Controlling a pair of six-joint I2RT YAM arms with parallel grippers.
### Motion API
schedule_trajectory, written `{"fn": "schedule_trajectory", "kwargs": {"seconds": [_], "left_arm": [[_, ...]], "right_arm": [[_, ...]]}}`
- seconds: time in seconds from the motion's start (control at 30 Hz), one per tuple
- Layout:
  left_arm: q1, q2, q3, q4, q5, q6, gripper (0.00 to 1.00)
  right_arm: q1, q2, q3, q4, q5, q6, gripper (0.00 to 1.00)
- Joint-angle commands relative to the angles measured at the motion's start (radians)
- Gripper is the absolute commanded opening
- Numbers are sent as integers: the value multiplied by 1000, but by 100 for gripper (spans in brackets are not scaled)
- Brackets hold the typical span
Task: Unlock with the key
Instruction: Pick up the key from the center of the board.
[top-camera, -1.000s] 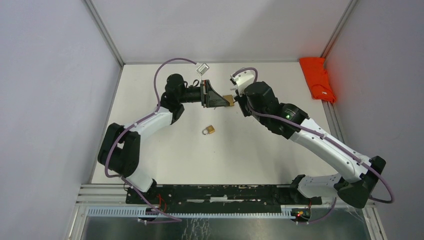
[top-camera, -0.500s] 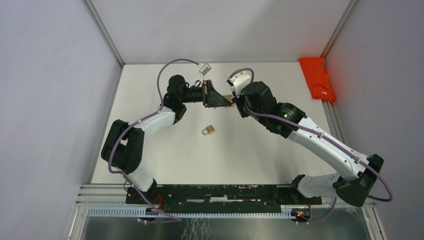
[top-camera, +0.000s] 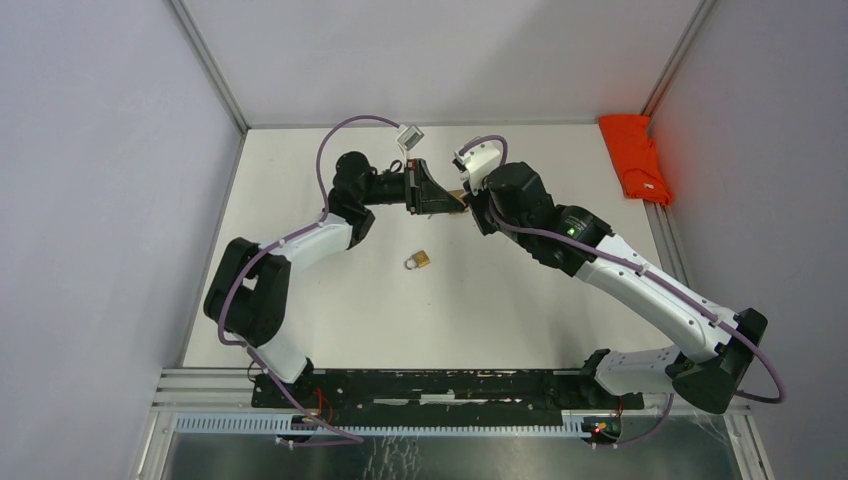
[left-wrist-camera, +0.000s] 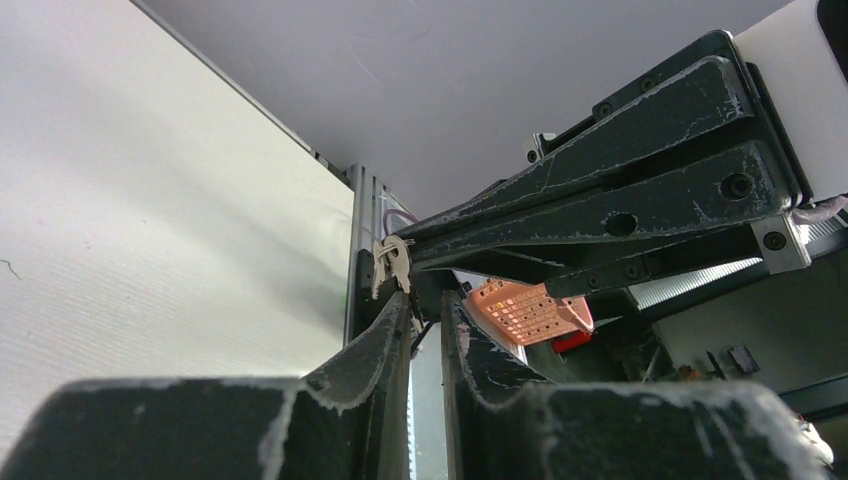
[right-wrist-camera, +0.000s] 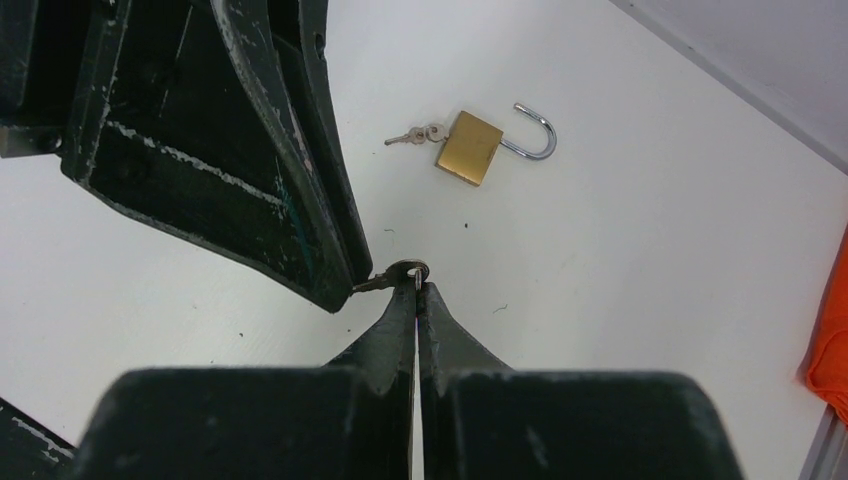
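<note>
Here the right gripper (right-wrist-camera: 417, 290) has its jaws pressed together on the ring of a small key (right-wrist-camera: 378, 283), in the lower middle of the right wrist view. The blade of this key reaches the tip of the left gripper (left-wrist-camera: 428, 305). Its jaws leave only a narrow slit, and I cannot tell if they grip the key. The brass padlock (right-wrist-camera: 470, 148) lies apart on the white table (top-camera: 520, 300), with its shackle open and spare keys (right-wrist-camera: 415, 135) touching its base. An orange cloth (top-camera: 635, 155) lies at the upper right, beside the pale walls (top-camera: 90, 200).

orange cloth (right-wrist-camera: 830, 330) cut off at right edge, key (right-wrist-camera: 380, 281) half hidden
</note>
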Motion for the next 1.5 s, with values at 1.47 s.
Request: {"fn": "schedule_trajectory", "kwargs": {"seconds": [1.47], "left_arm": [[-20,-97,138,-487,-22,384,5]], "right_arm": [[-1,-91,-64,25,-68,65,15]]}}
